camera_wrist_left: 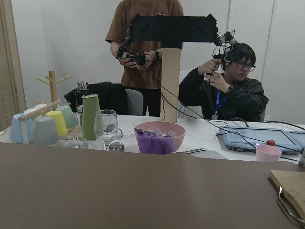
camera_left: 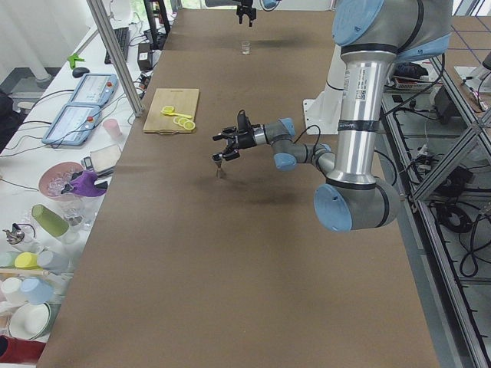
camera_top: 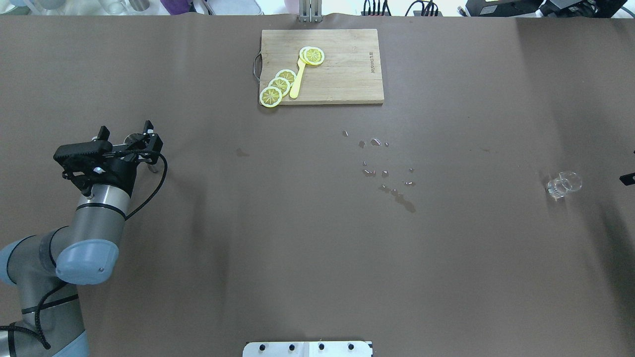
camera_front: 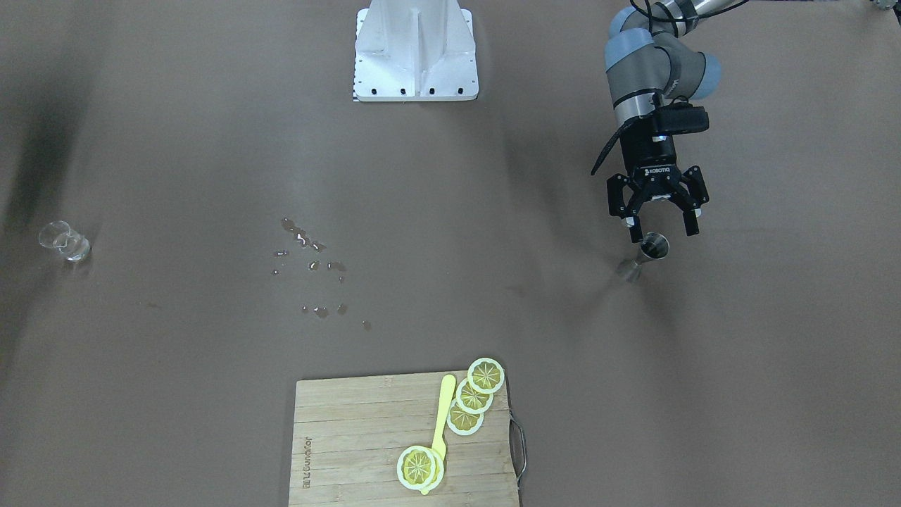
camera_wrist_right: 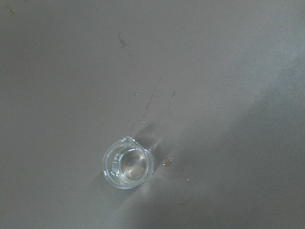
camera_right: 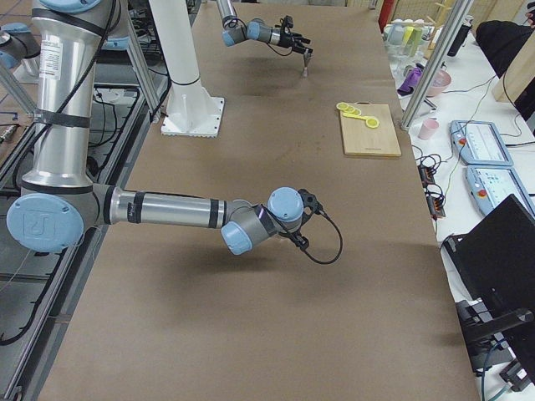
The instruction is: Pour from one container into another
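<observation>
A small metal jigger stands upright on the brown table on my left side. My left gripper hangs just over its top, open, with a finger on either side of the rim and nothing held. From the left side view the left gripper sits a little above the jigger. A small clear glass beaker stands far off on my right side, and the right wrist view looks straight down on this beaker. Of my right gripper only a black tip shows at the frame edge in the top view, but it is open and holds nothing.
A wooden cutting board with lemon slices and a yellow utensil lies at the far middle edge. Spilled drops dot the table's centre. The robot's white base stands at the near middle edge.
</observation>
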`<state>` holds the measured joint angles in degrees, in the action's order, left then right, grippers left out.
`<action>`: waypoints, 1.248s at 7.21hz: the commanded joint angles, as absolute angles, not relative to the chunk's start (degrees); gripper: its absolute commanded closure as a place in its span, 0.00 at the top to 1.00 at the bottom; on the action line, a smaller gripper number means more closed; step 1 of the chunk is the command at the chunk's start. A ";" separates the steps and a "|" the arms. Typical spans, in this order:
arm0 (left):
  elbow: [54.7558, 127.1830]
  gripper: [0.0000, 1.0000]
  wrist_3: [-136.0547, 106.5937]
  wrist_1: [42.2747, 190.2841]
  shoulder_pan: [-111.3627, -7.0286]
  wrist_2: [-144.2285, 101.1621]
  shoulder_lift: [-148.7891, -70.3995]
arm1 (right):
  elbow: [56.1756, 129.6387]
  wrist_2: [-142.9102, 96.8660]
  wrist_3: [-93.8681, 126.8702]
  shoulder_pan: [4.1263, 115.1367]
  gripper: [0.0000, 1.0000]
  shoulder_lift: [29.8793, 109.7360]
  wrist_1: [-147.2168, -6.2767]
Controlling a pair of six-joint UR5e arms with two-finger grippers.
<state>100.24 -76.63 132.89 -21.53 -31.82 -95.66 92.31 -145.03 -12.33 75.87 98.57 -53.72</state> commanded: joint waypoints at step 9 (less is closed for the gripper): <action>90.01 0.97 -81.21 132.89 -20.83 -31.73 -99.75 | 82.19 -130.37 16.41 61.72 1.00 98.52 -14.54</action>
